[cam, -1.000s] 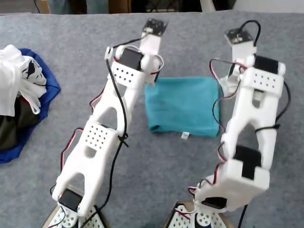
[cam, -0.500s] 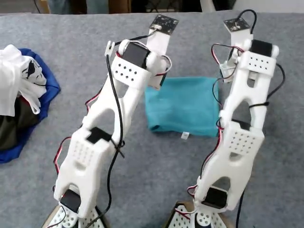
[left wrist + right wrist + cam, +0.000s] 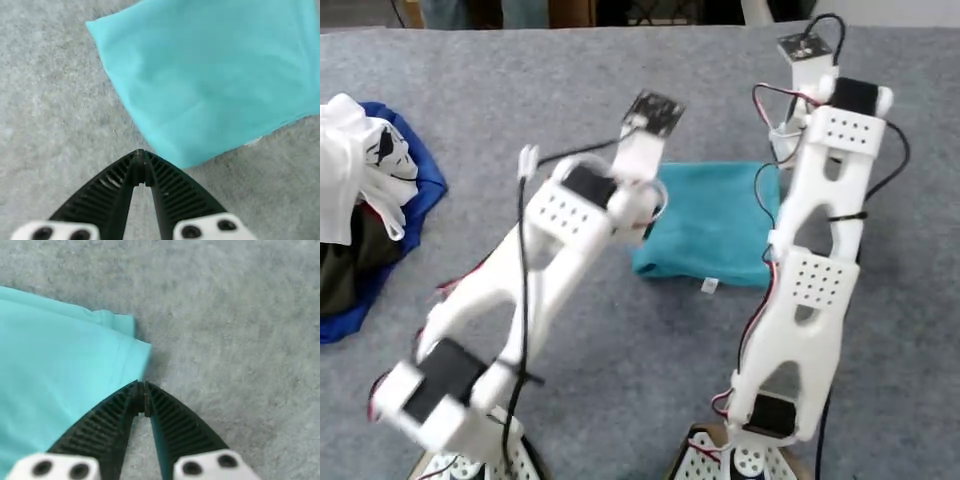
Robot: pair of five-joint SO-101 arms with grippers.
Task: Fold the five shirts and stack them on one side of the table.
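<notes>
Teal shirt (image 3: 715,225) folded, lies flat at centre of table (image 3: 470,90), between both arms. Left gripper (image 3: 139,162): fingers pressed together, nothing held, above bare table just beside shirt edge. Right gripper (image 3: 142,395): also closed, empty, at shirt corner. Pile of shirts (image 3: 365,190) unfolded (white, blue, dark) at table's left edge, well apart from teal shirt.
</notes>
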